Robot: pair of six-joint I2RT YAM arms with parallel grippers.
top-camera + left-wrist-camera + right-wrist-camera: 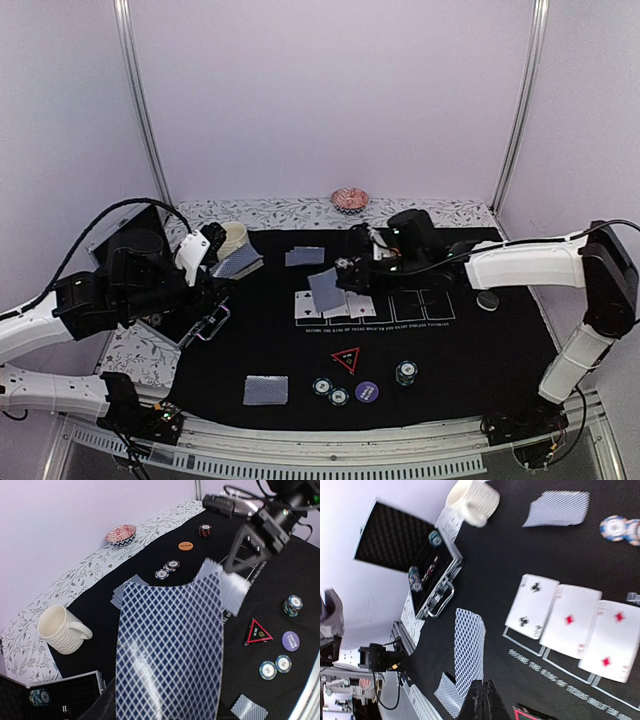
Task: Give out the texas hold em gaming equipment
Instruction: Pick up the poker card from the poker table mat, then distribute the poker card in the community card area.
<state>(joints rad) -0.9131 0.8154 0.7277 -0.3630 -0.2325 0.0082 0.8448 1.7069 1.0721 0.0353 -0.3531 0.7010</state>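
Three face-up cards lie side by side in white boxes on the black mat, just beside the right gripper. Its jaws are pressed together on the end of one blue-backed card, which sticks out in front of them. The left gripper pinches the deck. The cards hide its jaws, so I go by the deck hanging in the air. A lot looks done. One face-down pair and a second pair are dealt. Some chips, a chip stack, the purple button, the red-edged triangle, the orange button and the black button are out on the mat. I think two empty boxes beside the right jaws are left to fill, and a few spare chips sit in the open case. The empty boxes have bare mat around them, so there is room to set a card down. The left jaws are more cramped: the cream mug is just beside them and the case is close below.
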